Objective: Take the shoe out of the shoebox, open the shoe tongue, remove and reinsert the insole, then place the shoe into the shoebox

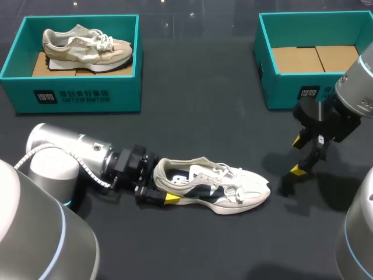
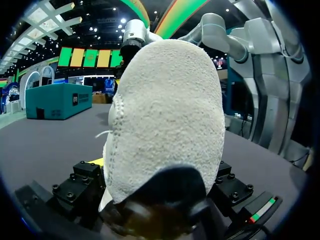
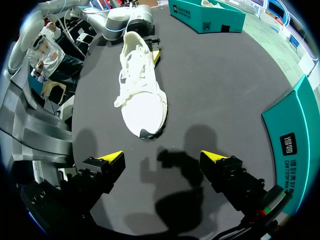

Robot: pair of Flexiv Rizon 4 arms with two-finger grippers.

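A white sneaker (image 1: 221,188) stands upright on the dark table, toe pointing right. My left gripper (image 1: 168,185) is at the shoe's heel, open, with the heel (image 2: 165,115) between its fingers; one yellow fingertip (image 1: 172,198) shows on the near side and the other is hidden. I cannot tell whether the fingers touch the heel. My right gripper (image 1: 306,155) hangs open and empty over the table, right of the toe. From the right wrist, the sneaker (image 3: 142,95) lies ahead of that gripper (image 3: 165,159), toe nearest.
A teal shoebox (image 1: 76,96) at the back left holds a beige sneaker (image 1: 87,46). A second teal shoebox (image 1: 291,87) at the back right holds only cardboard, close behind my right gripper. Bare table lies between the two boxes.
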